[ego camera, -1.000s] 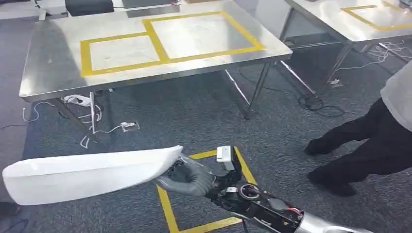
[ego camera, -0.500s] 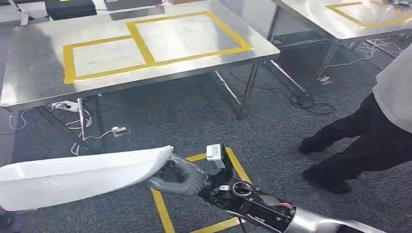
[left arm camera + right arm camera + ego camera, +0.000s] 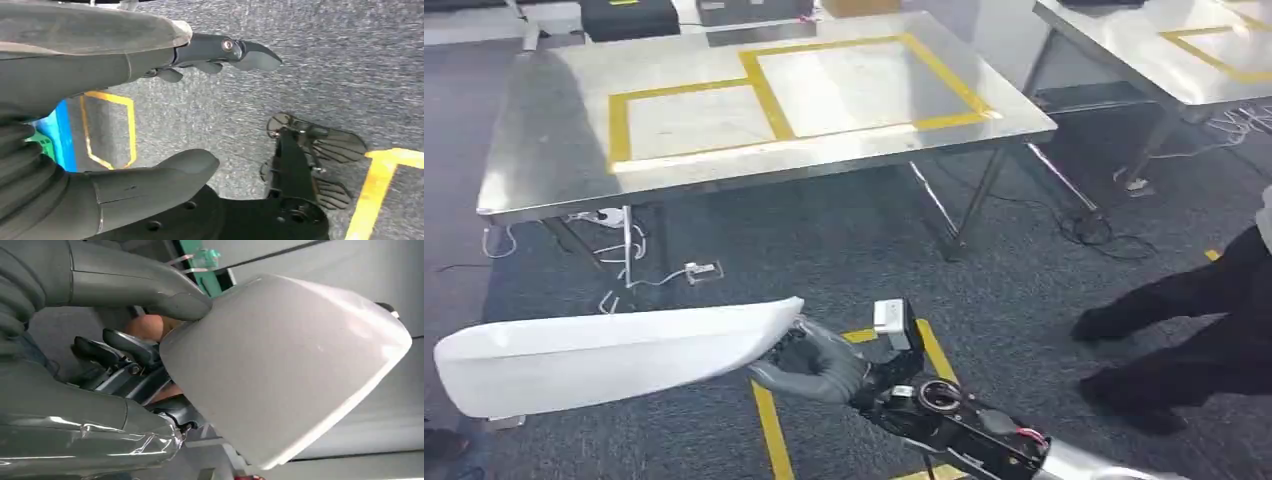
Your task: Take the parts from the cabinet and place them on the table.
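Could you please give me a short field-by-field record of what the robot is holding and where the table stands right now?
held part: long white part, gripped at one end
holding hand: right hand, fingers under the part, thumb over it
left hand: left hand, holding nothing, fingers apart, over the carpet
table: steel table ahead, with yellow tape rectangles on top
part on table: not yet
bystander: person's dark trouser legs at the right

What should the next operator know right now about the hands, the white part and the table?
Right hand grips the long white part by one end, carried level above the carpet.
Left hand holds nothing, fingers apart, hanging over the floor.
Steel table with yellow taped boxes stands ahead, across open carpet; nothing lies inside the boxes.
A person's legs are to the right.
Done: part in hand.
Left: reach the table, set the part down.
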### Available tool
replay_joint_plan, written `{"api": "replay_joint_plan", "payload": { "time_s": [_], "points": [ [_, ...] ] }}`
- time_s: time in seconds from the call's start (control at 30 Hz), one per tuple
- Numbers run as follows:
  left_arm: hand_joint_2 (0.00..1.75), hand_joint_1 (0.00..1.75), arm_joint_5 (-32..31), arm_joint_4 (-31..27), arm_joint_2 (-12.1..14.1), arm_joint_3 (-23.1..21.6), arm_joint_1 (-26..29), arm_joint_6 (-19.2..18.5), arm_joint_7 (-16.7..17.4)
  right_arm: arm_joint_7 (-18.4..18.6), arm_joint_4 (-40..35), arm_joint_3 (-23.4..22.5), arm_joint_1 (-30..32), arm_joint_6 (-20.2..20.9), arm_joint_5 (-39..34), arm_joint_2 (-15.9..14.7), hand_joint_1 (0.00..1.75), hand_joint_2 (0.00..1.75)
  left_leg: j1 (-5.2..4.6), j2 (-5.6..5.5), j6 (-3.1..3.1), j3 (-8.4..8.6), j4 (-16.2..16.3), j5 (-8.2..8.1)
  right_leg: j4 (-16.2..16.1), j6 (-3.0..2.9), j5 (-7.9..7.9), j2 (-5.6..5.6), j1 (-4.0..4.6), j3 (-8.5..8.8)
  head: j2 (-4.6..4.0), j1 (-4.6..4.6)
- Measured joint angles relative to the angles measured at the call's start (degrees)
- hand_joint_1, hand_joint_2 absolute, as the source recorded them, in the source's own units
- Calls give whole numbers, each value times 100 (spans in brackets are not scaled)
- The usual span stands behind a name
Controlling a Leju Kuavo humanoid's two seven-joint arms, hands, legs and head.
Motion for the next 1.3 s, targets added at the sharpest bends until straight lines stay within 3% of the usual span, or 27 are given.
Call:
{"api": "replay_joint_plan", "payload": {
  "time_s": [0.1, 0.13, 0.17, 0.27, 0.3, 0.33, 0.37, 0.43, 0.5, 0.6, 0.63, 0.67, 0.7, 0.77, 0.8, 0.83, 0.87, 0.93, 0.97, 1.0, 1.03, 1.1, 1.13, 1.17, 1.2, 1.27, 1.3],
  "points": [
    [175, 0, 2, 0, 0, 0, 7, 0, -2, 4, 0, -2, -2, -9, -2, 0, 175, 175, 12, 30, -73, -1, -54, 7, -36, -39, -47, 16, 12, 51, 0, 2],
    [175, 0, 2, 0, 15, 0, 4, 0, -4, 4, -4, 2, -1, -15, 0, 4, 175, 175, 8, 40, -118, 29, -10, -62, -177, -62, -16, 5, -77, 162, 0, 1],
    [175, 0, 2, 0, 13, -2, 1, 0, -7, 2, -2, 2, -8, -15, -2, 4, 175, 175, -4, 50, -138, -62, 217, -168, -216, -86, -18, 4, -71, 207, 0, -50],
    [175, 0, 2, 0, 11, -2, -8, 0, -7, 2, -2, 9, -16, -24, -2, 4, 175, 175, 19, 51, -191, -854, 1543, -660, -221, -129, -61, -32, -65, 237, 0, -155],
    [175, 0, 2, 0, 11, -2, 8, 0, -7, 2, -2, 7, -7, -26, -2, 4, 175, 175, 28, 52, -209, -1060, 1798, -665, -220, -137, -83, -31, -65, 255, 0, -179],
    [175, 0, 2, 0, 11, -2, 17, -2, -7, 2, -2, 9, 5, -28, 0, 4, 175, 175, 41, 53, -220, -1112, 1738, -500, -220, -133, -110, -28, -67, 287, 0, -212],
    [175, 0, 4, 0, 18, -2, 25, 0, -7, 2, -2, 13, 11, -28, 0, 4, 175, 175, 58, 54, -227, -1016, 1406, -214, -219, -122, -148, -21, -69, 332, 0, -245],
    [175, 0, 7, 0, 37, -2, 22, 0, -7, -4, -2, 11, 8, -31, -2, 4, 175, 175, 81, 77, -228, -567, 306, 437, -204, -74, -241, -19, -76, 443, 0, -289],
    [175, 0, 20, 0, 31, -2, 4, 0, -7, -7, -2, 11, 1, -31, 0, 4, 175, 175, 53, 86, -178, -421, -14, 375, -174, -1, -329, -13, -26, 428, 0, -346],
    [175, 0, 24, 0, 24, -2, 11, -2, 0, -7, -2, 11, 2, -31, 0, 4, 175, 175, 25, 69, -59, -397, -3, 305, -235, 83, -377, -22, -42, 463, 0, -269],
    [175, 0, 26, 0, 22, -2, 12, -2, 4, -9, -4, 7, 4, -31, 0, 4, 175, 175, 75, 72, -27, -353, -30, 305, -207, 112, -427, -26, -52, 477, 0, -273],
    [175, 0, 37, 0, 22, -2, 16, -2, 7, -13, -4, 7, 0, -24, 0, 4, 175, 175, 71, 73, 18, -306, -33, 274, 6, 148, -529, -23, -59, 433, 0, -225],
    [175, 0, 39, 0, 24, -2, 12, -2, 13, -20, -4, 5, -2, -20, 0, 4, 175, 175, 69, 78, 56, -273, -33, 247, 406, 172, -722, -23, -68, 238, 0, -158],
    [175, 0, 42, 0, 31, -2, 10, 0, 18, -22, -4, 6, 24, -20, 0, 2, 175, 175, 53, 76, 81, -211, -32, 184, 1456, 207, -1117, -23, -76, -344, 0, -107],
    [175, 0, 44, 0, 31, -2, 12, 0, 20, -22, -4, 7, 40, -20, 0, 2, 175, 175, 46, 71, 80, -173, -32, 149, 1798, 210, -1162, -22, -75, -580, 0, -89],
    [175, 0, 48, 0, 31, -2, 17, -2, 22, -20, -2, 9, 42, -20, 0, 2, 175, 175, 42, 62, 76, -118, -32, 111, 1818, 200, -1034, -22, -74, -668, 0, -63],
    [175, 0, 57, 0, 28, -2, 26, 0, 22, -20, -2, 9, 41, -17, 0, 2, 175, 175, 38, 54, 74, -54, -32, 70, 1560, 180, -779, -22, -73, -612, 0, -44],
    [175, 0, 57, 0, 26, -2, 27, -2, 22, -22, -2, 7, 37, -17, 0, 2, 175, 175, 30, 38, 52, 107, -33, -25, 508, 100, -54, -18, -57, -229, 0, 9],
    [175, 0, 57, 0, 15, -2, 32, 0, 22, -22, -2, 7, 36, -15, 0, 2, 175, 175, 39, 37, 34, 131, -46, -71, 92, 42, 127, -5, -30, -102, 0, 33],
    [175, 0, 57, 0, 4, -2, 11, -2, 22, -22, 0, 7, 37, -15, 0, 2, 175, 175, -1, 35, 0, 135, -37, -88, 57, 5, 77, 7, 10, -61, -2, -32],
    [175, 0, 57, 0, 13, -2, 8, -2, 22, -20, -2, 9, 27, -13, 0, 2, 175, 175, 30, 19, -24, 99, -40, -75, -63, -20, 26, 2, 19, 22, 0, 13],
    [175, 0, 57, 0, 13, -2, 8, -2, 22, -20, -2, 4, 34, -15, 0, 2, 175, 175, 46, 38, -71, 113, -88, -75, -55, -37, 16, 19, 38, 1, 0, 22],
    [175, 0, 57, 0, 26, -2, 1, 0, 22, -24, -9, 4, 35, -13, 0, 6, 175, 175, 6, 49, -126, 170, -112, -110, -155, -58, 21, 32, -25, 77, 0, 5],
    [175, 0, 57, 0, 22, -2, 9, 0, 22, -24, -13, 7, 32, -6, 0, 9, 175, 175, 30, 52, -143, 173, 8, -167, -235, -63, 33, 25, -48, 177, 0, -2],
    [175, 0, 57, 0, 17, -2, 4, 0, 22, -31, -13, 7, 19, -4, 0, 9, 175, 175, 30, 55, -169, -9, 336, -298, -273, -84, 23, 12, -53, 216, 0, -75],
    [175, 0, 70, 0, 15, -2, -10, 0, 22, -31, -13, 7, 14, 4, 0, 9, 175, 175, 48, 56, -202, -606, 1296, -655, -278, -124, -13, -15, -54, 242, 0, -135],
    [175, 0, 72, 0, 15, -2, 0, 0, 22, -28, -11, 7, 23, 4, 0, 9, 175, 175, 54, 56, -216, -894, 1698, -746, -278, -129, -41, -20, -53, 258, 0, -155]
  ]
}}
